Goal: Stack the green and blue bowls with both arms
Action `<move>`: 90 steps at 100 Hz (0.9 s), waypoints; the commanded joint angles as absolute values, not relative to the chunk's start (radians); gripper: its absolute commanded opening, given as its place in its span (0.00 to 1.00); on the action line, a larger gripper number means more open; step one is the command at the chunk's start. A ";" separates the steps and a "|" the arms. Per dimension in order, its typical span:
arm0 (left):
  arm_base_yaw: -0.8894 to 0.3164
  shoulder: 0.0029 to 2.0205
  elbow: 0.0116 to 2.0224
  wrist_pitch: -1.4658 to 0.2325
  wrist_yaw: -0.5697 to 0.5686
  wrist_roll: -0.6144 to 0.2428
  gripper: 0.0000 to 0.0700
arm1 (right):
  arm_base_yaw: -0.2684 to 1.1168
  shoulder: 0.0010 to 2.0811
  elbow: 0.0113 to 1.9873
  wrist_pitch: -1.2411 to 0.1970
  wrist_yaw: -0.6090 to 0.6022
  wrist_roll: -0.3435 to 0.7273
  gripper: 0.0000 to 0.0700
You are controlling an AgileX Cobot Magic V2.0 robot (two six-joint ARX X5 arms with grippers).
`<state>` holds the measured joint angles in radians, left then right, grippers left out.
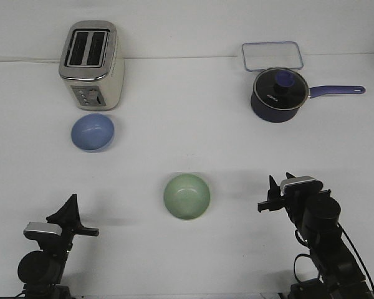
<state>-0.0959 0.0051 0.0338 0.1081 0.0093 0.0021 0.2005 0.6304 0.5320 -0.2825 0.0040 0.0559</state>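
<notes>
1. A white surface point(187, 261) is filling the front view, seen from above and slightly behind the two robot arms.
2. The green bowl point(187, 196) is sitting upright near the middle of the surface, a little toward the near edge, between the two arms and touching neither.
3. The blue bowl point(93, 132) is sitting upright further back on the left, just in front of a toaster and well apart from the green bowl.
4. The toaster point(91, 65), silver and cream with two slots on top, is standing at the back left.
5. A dark blue saucepan point(278, 95) with a lid and a purple handle pointing right is standing at the back right.
6. A clear rectangular container point(272, 56) is lying just behind the saucepan.
7. The left hand point(70, 212) is hovering at the near left corner, pointing up the surface toward the blue bowl; its fingers look pressed together and it is grasping nothing.
8. The right hand point(275, 192) is hovering at the near right, pointing left toward the green bowl and staying clear of it; its fingers are standing slightly parted and it is grasping nothing.
9. Black cables are hanging beside the right arm's base.
</notes>
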 commanded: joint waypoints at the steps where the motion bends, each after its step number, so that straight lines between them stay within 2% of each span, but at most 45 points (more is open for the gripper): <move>1: -0.096 0.003 0.014 0.122 0.010 0.011 0.02 | 0.200 0.630 0.534 -0.270 0.007 0.048 0.46; 34: -0.096 0.003 0.017 0.148 0.004 0.009 0.02 | 0.201 0.629 0.534 -0.262 0.007 0.052 0.46; 51: -0.096 0.006 0.086 0.143 0.000 -0.006 0.02 | 0.201 0.629 0.534 -0.262 0.007 0.052 0.46; 66: -0.096 0.068 0.246 0.011 -0.005 -0.090 0.02 | 0.201 0.629 0.534 -0.261 0.007 0.052 0.46; 90: -0.096 0.373 0.625 -0.298 -0.005 -0.084 0.02 | 0.201 0.629 0.534 -0.258 0.007 0.052 0.46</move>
<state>-0.0959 0.2943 0.5243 -0.2344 -0.0002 -0.0780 0.2005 0.6262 0.5320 -0.2714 0.0040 0.0559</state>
